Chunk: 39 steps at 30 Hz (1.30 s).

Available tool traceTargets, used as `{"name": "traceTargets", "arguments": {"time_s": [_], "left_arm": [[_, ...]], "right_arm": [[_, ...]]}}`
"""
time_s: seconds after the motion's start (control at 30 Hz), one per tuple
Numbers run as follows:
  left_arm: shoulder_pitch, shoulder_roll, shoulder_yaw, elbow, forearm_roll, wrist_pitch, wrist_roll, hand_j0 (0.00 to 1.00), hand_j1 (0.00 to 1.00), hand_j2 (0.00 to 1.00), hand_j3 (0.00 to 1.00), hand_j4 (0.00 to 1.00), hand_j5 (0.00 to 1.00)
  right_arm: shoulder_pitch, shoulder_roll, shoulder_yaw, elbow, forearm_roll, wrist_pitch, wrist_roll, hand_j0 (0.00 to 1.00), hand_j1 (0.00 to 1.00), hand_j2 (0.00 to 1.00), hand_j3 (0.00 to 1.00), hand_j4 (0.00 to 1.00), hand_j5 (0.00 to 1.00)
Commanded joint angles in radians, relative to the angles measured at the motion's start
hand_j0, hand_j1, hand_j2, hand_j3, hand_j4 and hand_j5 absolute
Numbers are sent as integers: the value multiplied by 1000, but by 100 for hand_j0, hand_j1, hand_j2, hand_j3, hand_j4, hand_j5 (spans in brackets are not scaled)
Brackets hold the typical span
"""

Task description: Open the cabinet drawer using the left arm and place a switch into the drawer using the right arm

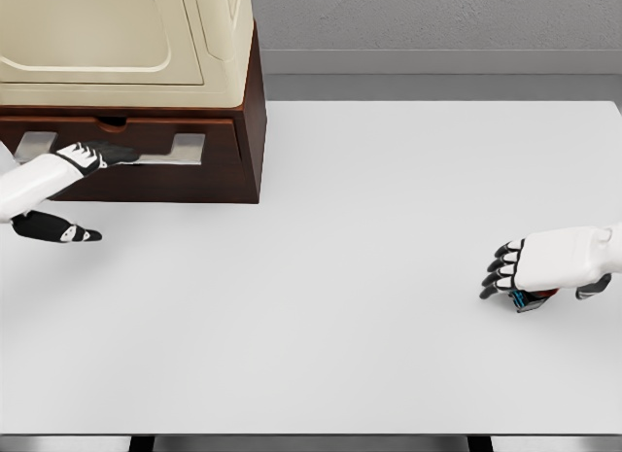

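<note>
Switch (531,298) under right hand (544,264)

Cabinet (146,73) cut off by the top and left edges. Drawer handle (146,153) partly covered by the left hand (92,158). Switch (533,297) near the table's (340,277) right edge mostly hidden under the right hand (544,267); grasp impossible to tell. Both forearms cut off at the sides.
</note>
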Motion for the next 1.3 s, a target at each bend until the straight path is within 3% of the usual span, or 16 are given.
{"name": "traceTargets", "arguments": {"time_s": [0.0, 0.5, 0.67, 0.9, 1.27], "left_arm": [[0, -3, -11, -26, 16, -16, -14, 100, 100, 100, 100, 100, 100], [46, 14, 3, -48, 19, -61, -9, 100, 100, 100, 100, 100, 100], [158, 16, 125, -94, 21, -61, -7, 100, 100, 100, 100, 100, 100], [161, 20, 141, -112, 24, -61, -7, 100, 100, 100, 100, 100, 100], [229, 28, 165, -132, 24, -61, -6, 100, 100, 100, 100, 100, 100]], "right_arm": [[0, 2, 1, 1, -2, 2, 0, 100, 100, 100, 100, 100, 100], [0, 2, -1, 0, -2, 2, 0, 100, 100, 100, 100, 100, 100], [0, 2, -1, -2, -2, 2, 0, 100, 100, 100, 100, 100, 100], [0, 1, -1, -2, -2, 2, 0, 100, 100, 100, 100, 100, 100], [0, 1, -1, -2, -2, 2, 0, 100, 100, 100, 100, 100, 100]]}}
